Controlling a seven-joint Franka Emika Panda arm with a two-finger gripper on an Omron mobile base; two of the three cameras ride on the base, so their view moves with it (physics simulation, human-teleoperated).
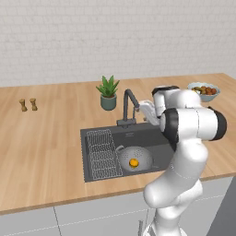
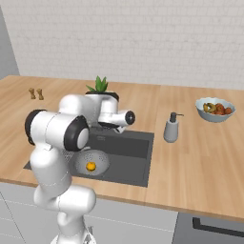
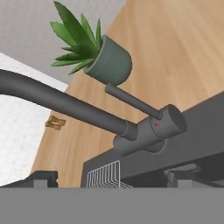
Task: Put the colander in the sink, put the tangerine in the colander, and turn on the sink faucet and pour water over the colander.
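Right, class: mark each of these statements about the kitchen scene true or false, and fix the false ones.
1. The tangerine lies in the colander. True.
2. The colander stands on the counter beside the sink. False: it sits inside the sink.
3. A wire rack lies in the sink's left part in the left base view. True.
4. The fruit bowl sits behind the faucet. False: a potted plant stands there.
5. The gripper holds the tangerine. False: it is up near the faucet.
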